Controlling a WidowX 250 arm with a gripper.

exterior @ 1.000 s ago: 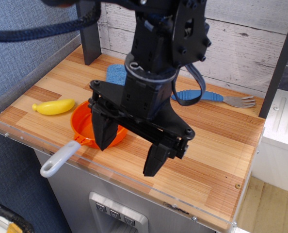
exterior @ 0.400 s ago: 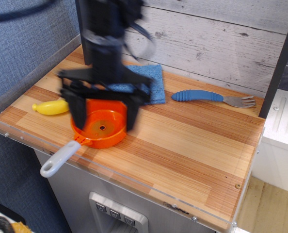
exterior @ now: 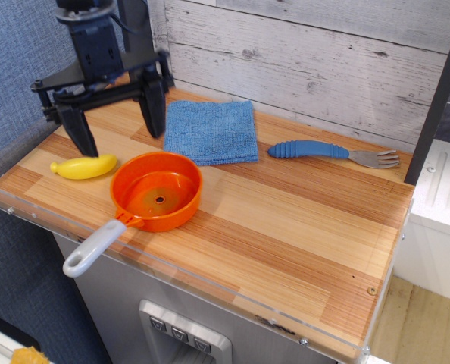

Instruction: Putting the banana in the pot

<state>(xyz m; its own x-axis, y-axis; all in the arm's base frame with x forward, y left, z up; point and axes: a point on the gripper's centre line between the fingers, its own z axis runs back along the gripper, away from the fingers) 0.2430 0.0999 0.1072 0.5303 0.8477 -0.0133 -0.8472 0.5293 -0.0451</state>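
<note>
The yellow toy banana (exterior: 83, 167) lies on the wooden table near the left edge, just left of the pot. The orange pot (exterior: 157, 190) sits near the front left, its grey handle (exterior: 94, 247) pointing over the front edge; it is empty, with a small hole at its centre. My black gripper (exterior: 119, 125) hangs open and empty above the back left of the table. Its left finger (exterior: 79, 130) is just above and behind the banana; its right finger (exterior: 153, 106) is behind the pot.
A blue cloth (exterior: 211, 130) lies behind the pot. A blue-handled spork (exterior: 332, 152) lies at the back right. A clear plastic rim (exterior: 172, 274) runs along the front and left edges. A dark post (exterior: 136, 30) stands at the back left.
My gripper has swung from over the table's middle front to the back left, uncovering the pot and cloth. It stays open. The banana and pot have not moved.
</note>
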